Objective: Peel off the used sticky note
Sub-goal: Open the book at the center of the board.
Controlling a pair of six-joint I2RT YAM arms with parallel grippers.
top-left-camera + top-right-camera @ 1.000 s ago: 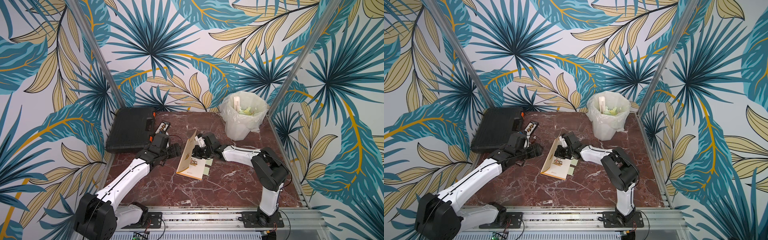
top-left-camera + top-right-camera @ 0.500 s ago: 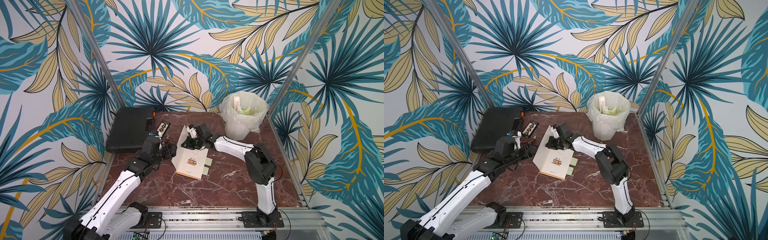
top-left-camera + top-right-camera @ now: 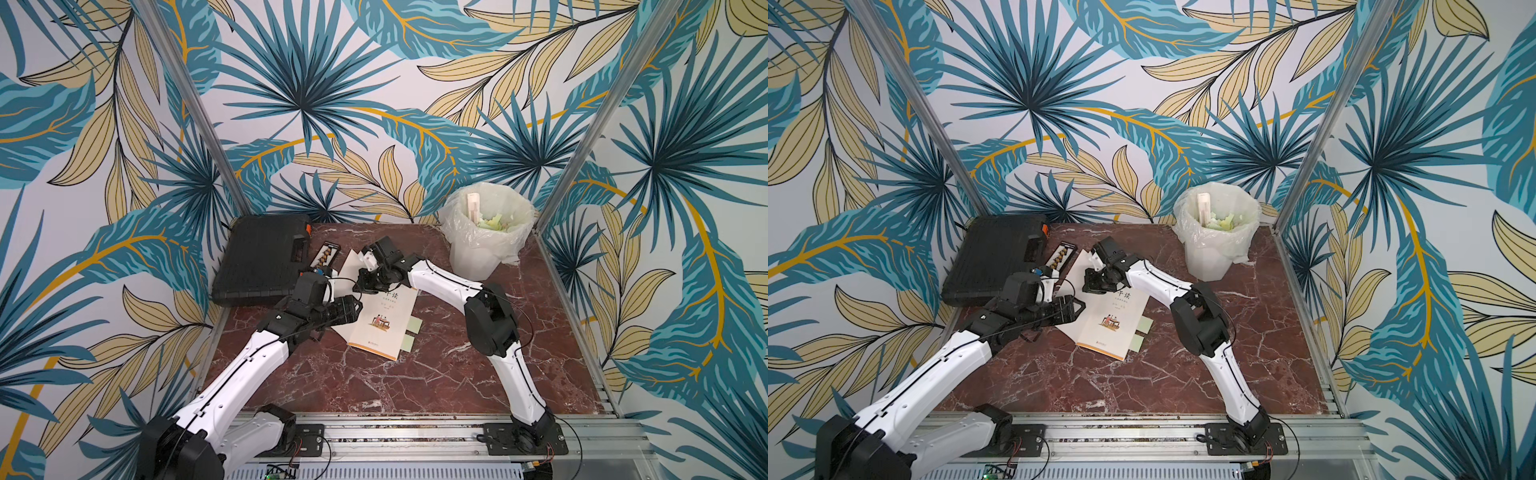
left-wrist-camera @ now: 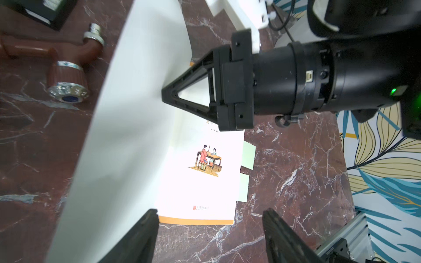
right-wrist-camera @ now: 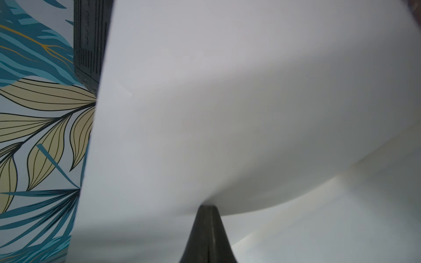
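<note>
A white book [image 3: 384, 322] [image 3: 1113, 322] with an orange lower band lies on the marble table, its cover [image 4: 127, 127] lifted and curved over to the left. My right gripper [image 3: 360, 286] [image 3: 1089, 286] [image 4: 163, 93] [image 5: 208, 207] is shut, pressing on that cover's inner face. Two pale green sticky notes [image 3: 413, 324] [image 3: 1144, 323] [image 4: 248, 154] jut from the book's right edge, apart from both grippers. My left gripper [image 3: 357, 306] [image 3: 1081, 306] [image 4: 209, 213] is open with nothing between its fingers, above the book's left side.
A black case [image 3: 262, 257] lies at the back left, with a small abacus [image 3: 325, 255] beside it. A bag-lined bin [image 3: 486, 232] holding scraps stands at the back right. A brown pipe-shaped object [image 4: 66, 75] lies left of the cover.
The book's cover, standing up before, is now pushed over to the left by my right gripper. My left gripper has drawn back, then come to the book's left side, its jaws narrowing slightly.
</note>
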